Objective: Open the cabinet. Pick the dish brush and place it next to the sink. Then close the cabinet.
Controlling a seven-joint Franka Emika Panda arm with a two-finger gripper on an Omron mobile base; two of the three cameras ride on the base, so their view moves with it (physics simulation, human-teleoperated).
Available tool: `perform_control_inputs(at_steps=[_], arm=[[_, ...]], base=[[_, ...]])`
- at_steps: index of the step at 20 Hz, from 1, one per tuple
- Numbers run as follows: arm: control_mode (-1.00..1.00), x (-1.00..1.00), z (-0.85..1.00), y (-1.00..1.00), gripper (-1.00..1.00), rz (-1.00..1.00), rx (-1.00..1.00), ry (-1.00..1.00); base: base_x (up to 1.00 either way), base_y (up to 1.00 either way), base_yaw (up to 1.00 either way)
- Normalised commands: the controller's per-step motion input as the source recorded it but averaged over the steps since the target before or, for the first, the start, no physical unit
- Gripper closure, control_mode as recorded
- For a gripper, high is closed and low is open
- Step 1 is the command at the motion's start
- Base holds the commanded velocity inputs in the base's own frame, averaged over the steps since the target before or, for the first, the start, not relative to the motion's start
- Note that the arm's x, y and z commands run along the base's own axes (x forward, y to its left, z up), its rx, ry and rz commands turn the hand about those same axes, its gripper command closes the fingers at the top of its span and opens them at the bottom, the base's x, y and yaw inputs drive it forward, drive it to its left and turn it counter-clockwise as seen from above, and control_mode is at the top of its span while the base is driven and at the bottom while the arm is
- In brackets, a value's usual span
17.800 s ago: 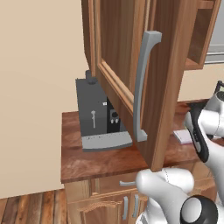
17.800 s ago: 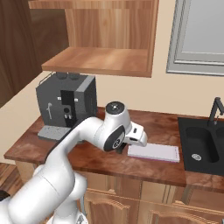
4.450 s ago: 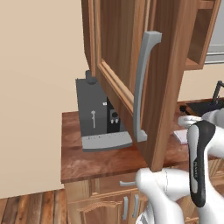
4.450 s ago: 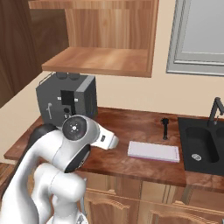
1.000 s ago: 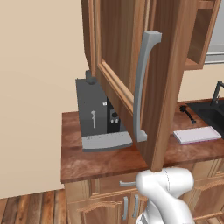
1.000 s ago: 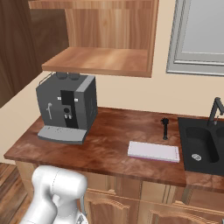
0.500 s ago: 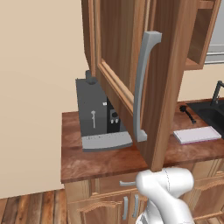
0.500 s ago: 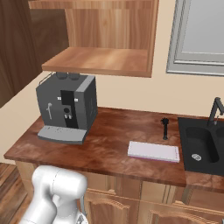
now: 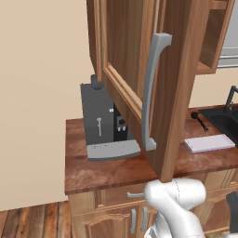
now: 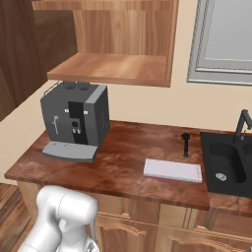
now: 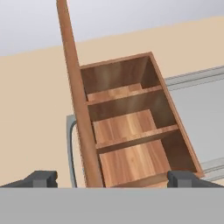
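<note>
Looking up from low down, I have my gripper (image 11: 111,178) aimed at the cabinet (image 11: 131,135), jaws spread wide apart with nothing between them. The door (image 9: 153,83) stands swung out towards me, its grey bar handle (image 9: 152,90) facing the left base view, and the shelves inside read bare from below. The dish brush (image 10: 185,144) lies flat on the countertop (image 10: 123,162), just beside the left edge of the sink (image 10: 229,165), with a pale flat pad (image 10: 172,170) lying near it on the side towards me. Against the pictures from a few seconds back: the arm was stretched across the counter near the brush then, and has since folded down below the counter edge, so the counter now shows unobstructed; over the last second nothing on the counter has shifted and the door hangs at the same angle. My reading: opening is done, the brush placement looks done, and what remains is closing the door. The hand appears to be coming round for that. Next move, as I judge it, calls for getting behind the outer face of the door or onto the handle and pushing it through its arc. Risk: the door edge overhangs the coffee machine (image 10: 75,125), and a glancing push could slip off the panel.
</note>
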Motion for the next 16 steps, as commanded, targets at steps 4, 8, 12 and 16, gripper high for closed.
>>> perform_control_inputs(at_steps=[4,8,12,16], arm=[[-1.0,0.27,-0.01,0.13,-1.0,-0.22,-0.01,0.01],[-1.0,0.26,-0.02,0.08,-1.0,-0.21,0.0,0.0],[-1.0,0.27,-0.01,0.15,-1.0,-0.17,0.0,0.0],[-1.0,0.21,-0.03,0.35,-1.0,-0.09,0.0,0.0]], base=[[0.0,0.0,0.0],[0.0,0.0,0.0],[0.0,0.0,0.0],[0.0,0.0,0.0]])
